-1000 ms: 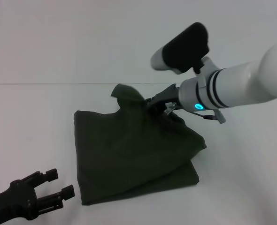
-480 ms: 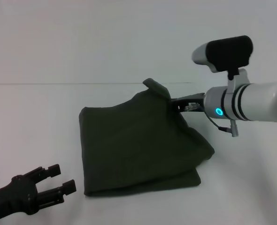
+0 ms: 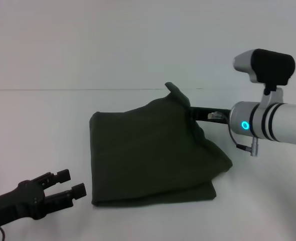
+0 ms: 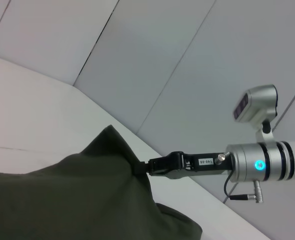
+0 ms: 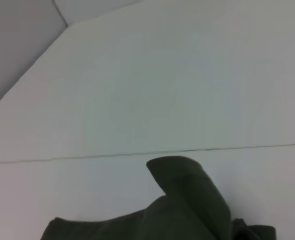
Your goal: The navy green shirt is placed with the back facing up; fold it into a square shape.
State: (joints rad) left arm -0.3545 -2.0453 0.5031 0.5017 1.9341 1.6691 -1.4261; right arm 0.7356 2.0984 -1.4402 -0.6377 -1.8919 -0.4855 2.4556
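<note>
1. The navy green shirt [image 3: 153, 153] lies folded on the white surface [image 3: 47, 115] as a roughly square pad in the middle of the head view, with no clear long axis; its near edge runs across the view and its left edge runs away from the robot.
2. Its far right corner is lifted off the surface into a small peak that tips toward the far side, and a loose fold bulges out along the right edge.
3. The fabric is plain, with no print or label showing.
4. The right gripper [image 3: 194, 113] reaches in from the right, level with the raised corner, and its jaws are clamped on the navy green shirt there.
5. In the left wrist view a small white tag on the right gripper [image 4: 160, 166] bears dark digits too small to read surely.
6. The left gripper [image 3: 74, 184] hovers low at the near left, just beside the shirt's near left corner without touching it, jaws apart.
</note>
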